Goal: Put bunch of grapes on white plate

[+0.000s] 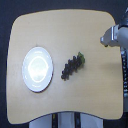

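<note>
Grapes (72, 65) on table, well apart from pincer (106, 40); pincer's opening unclear

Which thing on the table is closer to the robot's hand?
The bunch of grapes; the white plate lies farther from the gripper.

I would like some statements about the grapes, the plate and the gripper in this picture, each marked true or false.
1. The bunch of grapes lies on the white plate. False: it lies on the table, beside the plate, on the exterior view's right of it.
2. The plate has nothing on it. True.
3. The gripper is holding the grapes. False: it is near the table's edge at the exterior view's right, apart from the grapes.
4. The green stem end of the bunch points away from the plate. True.
5. The grapes are green. False: they are dark purple-black.
</note>
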### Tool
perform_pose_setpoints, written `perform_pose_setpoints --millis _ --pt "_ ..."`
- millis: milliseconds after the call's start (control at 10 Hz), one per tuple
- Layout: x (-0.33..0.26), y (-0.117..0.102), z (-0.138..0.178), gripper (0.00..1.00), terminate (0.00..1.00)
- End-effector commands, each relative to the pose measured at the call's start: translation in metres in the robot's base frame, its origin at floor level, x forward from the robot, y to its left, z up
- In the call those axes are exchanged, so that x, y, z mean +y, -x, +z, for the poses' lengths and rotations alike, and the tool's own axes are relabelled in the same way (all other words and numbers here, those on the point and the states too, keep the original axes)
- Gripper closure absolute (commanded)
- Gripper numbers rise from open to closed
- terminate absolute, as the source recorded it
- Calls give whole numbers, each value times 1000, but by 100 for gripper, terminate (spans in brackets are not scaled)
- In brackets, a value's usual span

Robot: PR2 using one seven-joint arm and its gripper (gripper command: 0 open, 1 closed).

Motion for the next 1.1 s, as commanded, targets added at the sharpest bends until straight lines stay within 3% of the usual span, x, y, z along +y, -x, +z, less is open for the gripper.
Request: perform_pose_setpoints --millis 0,600,1000 --pt "41 8 -16 0 0" --pt "122 16 -52 0 0" --pt "184 27 -92 0 0"
